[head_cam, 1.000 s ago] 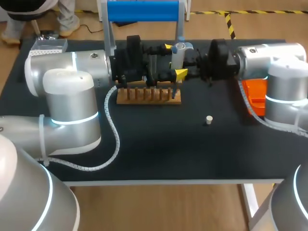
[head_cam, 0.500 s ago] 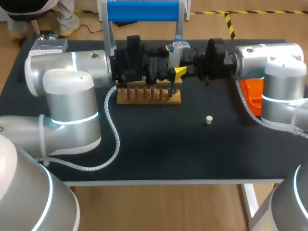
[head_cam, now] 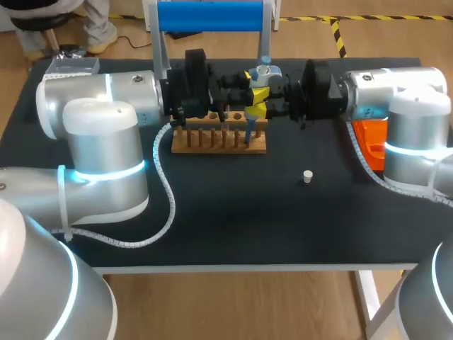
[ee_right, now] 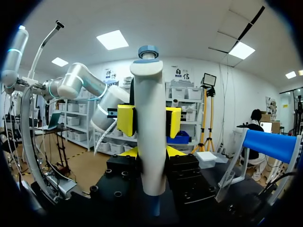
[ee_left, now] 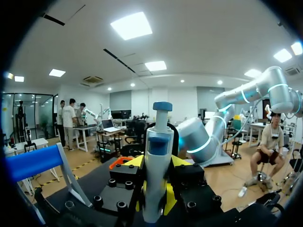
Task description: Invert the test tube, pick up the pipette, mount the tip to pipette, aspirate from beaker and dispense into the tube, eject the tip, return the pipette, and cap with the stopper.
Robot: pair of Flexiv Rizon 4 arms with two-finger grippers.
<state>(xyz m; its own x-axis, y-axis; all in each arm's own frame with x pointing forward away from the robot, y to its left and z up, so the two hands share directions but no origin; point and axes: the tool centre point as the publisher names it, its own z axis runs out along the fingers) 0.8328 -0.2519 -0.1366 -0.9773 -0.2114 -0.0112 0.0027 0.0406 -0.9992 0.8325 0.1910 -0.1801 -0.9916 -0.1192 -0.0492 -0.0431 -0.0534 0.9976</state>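
The white pipette (head_cam: 263, 76) with a blue plunger cap hangs upright above the wooden rack (head_cam: 219, 139), its thin blue tip pointing down at the rack. From the left, my left gripper (head_cam: 253, 85) has its yellow fingertips (ee_right: 125, 119) pressed on both sides of the pipette's upper body. From the right, my right gripper (head_cam: 260, 108) is shut on the pipette lower down. The pipette (ee_left: 158, 156) stands in the left gripper (ee_left: 155, 198), and the pipette (ee_right: 150, 118) also stands in the right gripper (ee_right: 152, 156). A small white stopper (head_cam: 307, 176) lies on the black mat.
A blue-topped stand (head_cam: 210, 15) rises just behind the rack. An orange bin (head_cam: 374, 138) sits under my right arm. A white tip box (head_cam: 71, 67) is at the back left corner. Both arms' forearms span the table's rear half.
The right gripper held the pipette nearly in place. The left gripper's fingers closed in from wide open onto the pipette.
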